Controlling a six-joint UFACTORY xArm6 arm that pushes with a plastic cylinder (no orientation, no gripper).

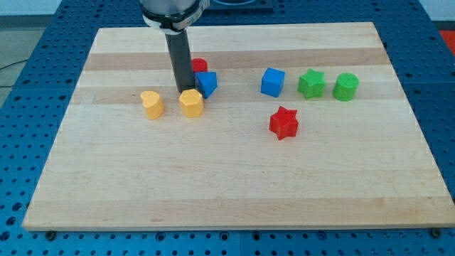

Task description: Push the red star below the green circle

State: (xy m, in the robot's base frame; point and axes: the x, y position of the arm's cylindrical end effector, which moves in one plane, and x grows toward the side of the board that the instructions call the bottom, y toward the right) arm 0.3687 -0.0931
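The red star [284,122] lies right of the board's middle. The green circle [346,86] stands up and to the right of it, near the board's right side, with a green star [311,83] just to its left. My tip [183,92] is far to the left of the red star, just behind a yellow hexagon block [190,103] and just left of a blue block [206,82]. A red block [199,66] shows partly behind the rod.
A blue cube [272,82] stands left of the green star, above the red star. A second yellow block [151,104] lies left of the hexagon. The wooden board [227,185] sits on a blue perforated table.
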